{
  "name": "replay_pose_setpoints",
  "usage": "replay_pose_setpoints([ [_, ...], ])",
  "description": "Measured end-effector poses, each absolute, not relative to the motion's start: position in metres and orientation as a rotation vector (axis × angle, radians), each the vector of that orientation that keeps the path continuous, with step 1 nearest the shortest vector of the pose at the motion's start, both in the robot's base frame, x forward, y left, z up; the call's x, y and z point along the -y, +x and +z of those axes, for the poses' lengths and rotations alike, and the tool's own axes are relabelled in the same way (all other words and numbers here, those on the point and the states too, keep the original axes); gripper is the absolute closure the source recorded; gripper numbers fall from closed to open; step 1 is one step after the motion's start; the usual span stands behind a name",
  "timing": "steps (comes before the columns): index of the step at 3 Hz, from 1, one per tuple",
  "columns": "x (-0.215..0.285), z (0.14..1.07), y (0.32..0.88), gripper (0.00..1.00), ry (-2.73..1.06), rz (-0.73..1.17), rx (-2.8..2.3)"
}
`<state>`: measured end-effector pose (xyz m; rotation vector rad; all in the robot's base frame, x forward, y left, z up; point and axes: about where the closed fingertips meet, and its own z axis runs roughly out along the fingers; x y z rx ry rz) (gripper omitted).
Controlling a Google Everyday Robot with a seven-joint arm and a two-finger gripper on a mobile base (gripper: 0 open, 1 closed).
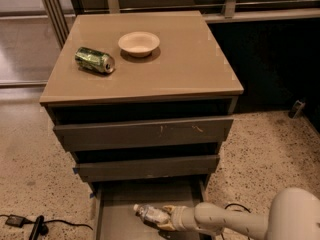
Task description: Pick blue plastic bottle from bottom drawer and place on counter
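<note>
The blue plastic bottle (150,214) is held on its side just above the grey floor of the open bottom drawer (117,219), with its white cap pointing left. My gripper (164,218) reaches in from the right on a white arm and is at the bottle's base end, holding it. The bottle is lifted a little above the drawer floor. The tan counter (185,64) above holds no bottle.
A green metal can (95,60) lies on its side at the counter's left, and a pale bowl (139,43) stands near the back middle. Two scuffed drawer fronts (145,133) overhang the bottom drawer. A black cable (35,225) lies on the floor at left.
</note>
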<state>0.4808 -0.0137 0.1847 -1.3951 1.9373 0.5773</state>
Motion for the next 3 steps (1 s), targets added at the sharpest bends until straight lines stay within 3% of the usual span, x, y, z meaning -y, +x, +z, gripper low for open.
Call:
replay_pose_setpoints([
  [3,0.068,0.306,0.454,1.00,-1.358,0.516,-1.723],
])
